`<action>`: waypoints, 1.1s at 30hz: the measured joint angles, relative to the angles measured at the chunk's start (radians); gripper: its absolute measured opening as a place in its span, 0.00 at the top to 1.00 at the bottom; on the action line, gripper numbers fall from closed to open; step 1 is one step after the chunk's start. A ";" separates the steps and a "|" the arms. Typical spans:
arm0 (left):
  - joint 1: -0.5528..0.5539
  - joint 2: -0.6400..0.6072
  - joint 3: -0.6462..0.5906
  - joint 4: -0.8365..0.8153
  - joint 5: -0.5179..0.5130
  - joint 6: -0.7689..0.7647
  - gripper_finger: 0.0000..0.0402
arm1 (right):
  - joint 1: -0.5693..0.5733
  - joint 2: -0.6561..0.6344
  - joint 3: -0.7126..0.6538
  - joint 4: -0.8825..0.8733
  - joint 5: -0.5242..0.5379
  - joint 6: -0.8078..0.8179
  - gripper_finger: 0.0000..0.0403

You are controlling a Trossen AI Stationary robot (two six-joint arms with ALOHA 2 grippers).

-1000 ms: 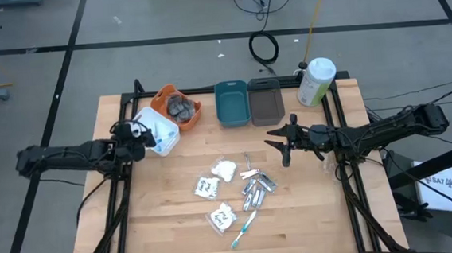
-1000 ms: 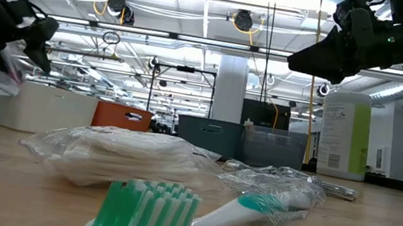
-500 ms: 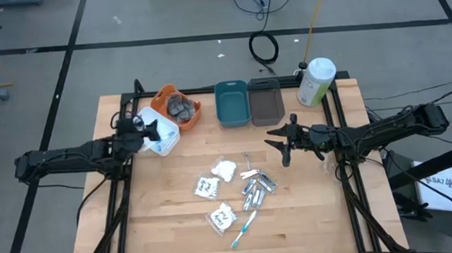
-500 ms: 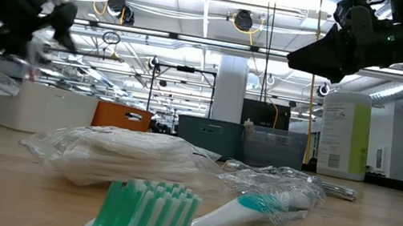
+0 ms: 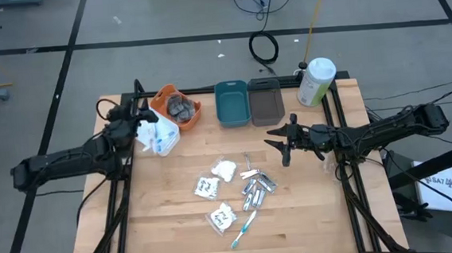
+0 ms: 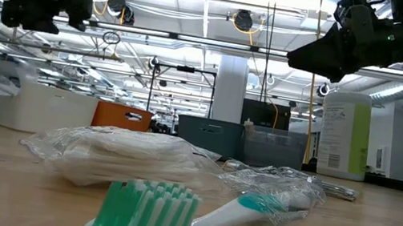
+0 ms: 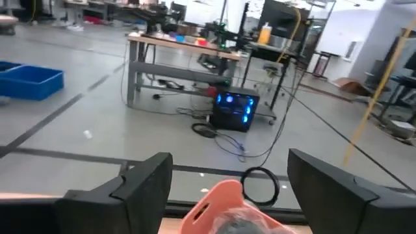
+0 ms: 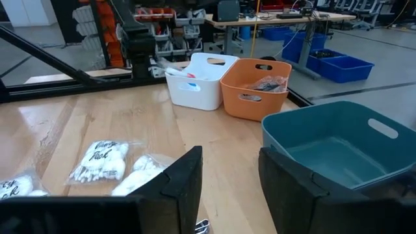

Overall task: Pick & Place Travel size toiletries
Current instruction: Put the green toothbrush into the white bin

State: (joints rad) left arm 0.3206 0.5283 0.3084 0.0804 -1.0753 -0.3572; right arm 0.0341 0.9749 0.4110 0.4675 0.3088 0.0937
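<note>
Toiletries (image 5: 238, 191) sit mid-desk (unsorted yet); left gripper (image 5: 126, 116) hangs wide open, empty, over white bin (image 5: 159, 133); right gripper (image 5: 281, 144) half-open, empty, waits nearby.

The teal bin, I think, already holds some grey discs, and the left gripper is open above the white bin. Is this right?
Not quite. The teal bin is empty, as the right wrist view shows; the grey discs lie in the orange bin. The left gripper is indeed open, by the white bin.

Robotics lab or workshop, concrete floor (image 5: 163, 23) with taped lines, workbenches (image 7: 195, 49) (cluttered), ceiling strip lights (image 6: 202, 4)
</note>
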 joint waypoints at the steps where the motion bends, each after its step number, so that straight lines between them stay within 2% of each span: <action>1: 0.016 0.007 0.000 -0.001 0.027 -0.013 0.28 | 0.000 0.000 0.000 0.000 0.000 0.000 0.65; 8: 0.046 0.052 0.000 0.019 0.489 -0.008 0.33 | 0.000 0.000 0.000 0.000 -0.051 0.014 0.65; 12: 0.022 0.071 0.000 0.034 0.704 -0.045 0.35 | 0.000 0.017 0.000 0.012 -0.109 0.024 0.65; 15: -0.005 0.091 0.000 0.059 0.815 -0.044 0.37 | 0.001 0.079 0.001 0.049 -0.126 0.065 0.65; 22: -0.049 0.161 0.000 0.118 0.787 -0.048 0.41 | -0.001 0.352 0.114 0.048 -0.146 0.114 0.58; 27: -0.061 0.234 0.000 0.118 0.786 -0.087 0.44 | 0.013 0.538 0.251 0.045 -0.228 0.050 0.50; 31: -0.065 0.288 0.000 0.126 0.786 -0.097 0.46 | 0.031 0.675 0.372 0.045 -0.244 0.023 0.48; 33: -0.065 0.310 0.000 0.147 0.787 -0.097 0.46 | 0.041 0.733 0.425 0.044 -0.290 -0.010 0.48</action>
State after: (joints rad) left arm 0.2554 0.8386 0.3080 0.2272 -0.2886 -0.4545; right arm 0.0748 1.7074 0.8361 0.5119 0.0185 0.0834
